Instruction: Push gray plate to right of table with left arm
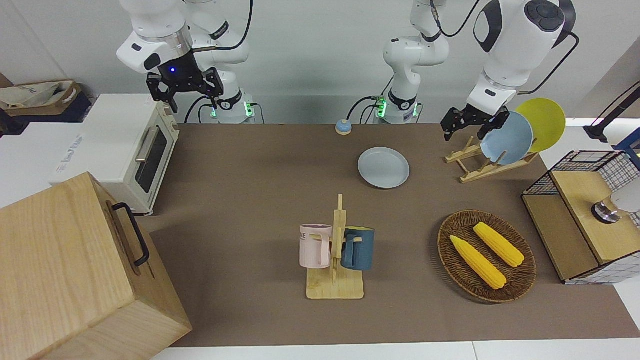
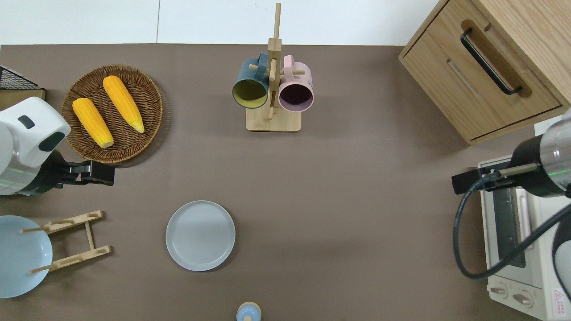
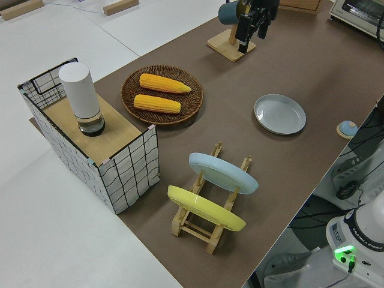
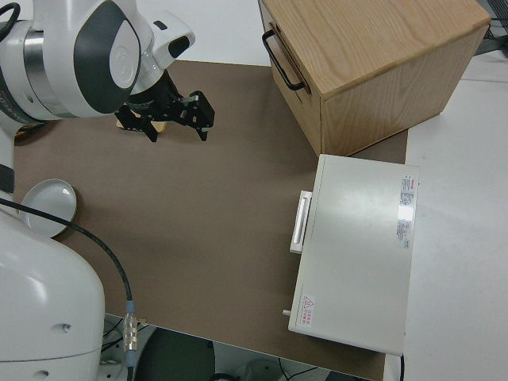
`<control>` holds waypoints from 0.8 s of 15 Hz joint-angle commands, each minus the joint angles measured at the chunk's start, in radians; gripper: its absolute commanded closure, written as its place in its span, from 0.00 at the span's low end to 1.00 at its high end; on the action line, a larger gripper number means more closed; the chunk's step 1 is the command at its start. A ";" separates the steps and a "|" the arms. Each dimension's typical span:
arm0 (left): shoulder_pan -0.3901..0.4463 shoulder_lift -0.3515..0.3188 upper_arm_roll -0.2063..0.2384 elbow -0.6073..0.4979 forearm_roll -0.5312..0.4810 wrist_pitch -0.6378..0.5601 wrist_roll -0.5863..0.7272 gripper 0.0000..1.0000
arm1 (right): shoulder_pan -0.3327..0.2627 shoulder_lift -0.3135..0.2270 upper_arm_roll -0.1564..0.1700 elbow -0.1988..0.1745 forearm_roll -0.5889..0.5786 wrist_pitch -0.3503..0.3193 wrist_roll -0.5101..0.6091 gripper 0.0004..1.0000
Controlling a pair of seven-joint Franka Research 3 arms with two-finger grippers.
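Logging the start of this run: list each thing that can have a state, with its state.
gray plate: flat on the table, untouched
left gripper: open, holding nothing
right gripper: open, parked
toaster oven: door shut
wooden cabinet: drawer shut
mugs: hung on the stand
sky-blue plate: leaning in the rack

The gray plate is a pale gray-blue on the matte brown table. A dark brown woven basket holds two yellow corn cobs, and a sky-blue plate and a yellow plate stand in a light wooden rack.
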 commanded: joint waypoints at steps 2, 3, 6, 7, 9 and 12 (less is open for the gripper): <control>-0.004 0.006 0.008 0.013 -0.015 -0.004 0.009 0.00 | -0.020 -0.003 0.017 0.009 0.006 -0.016 0.013 0.02; -0.004 0.006 0.008 0.013 -0.015 -0.004 0.009 0.00 | -0.020 -0.003 0.015 0.009 0.006 -0.016 0.013 0.02; -0.005 0.004 0.008 0.011 -0.015 -0.004 0.007 0.00 | -0.020 -0.003 0.017 0.009 0.004 -0.016 0.013 0.02; -0.005 0.003 0.008 0.008 -0.015 -0.004 0.007 0.00 | -0.020 -0.003 0.015 0.009 0.004 -0.016 0.013 0.02; -0.005 0.001 0.008 0.007 -0.015 -0.004 0.007 0.00 | -0.020 -0.003 0.015 0.009 0.006 -0.016 0.013 0.02; -0.005 0.001 0.008 0.007 -0.015 -0.004 0.007 0.00 | -0.020 -0.003 0.017 0.009 0.004 -0.016 0.013 0.02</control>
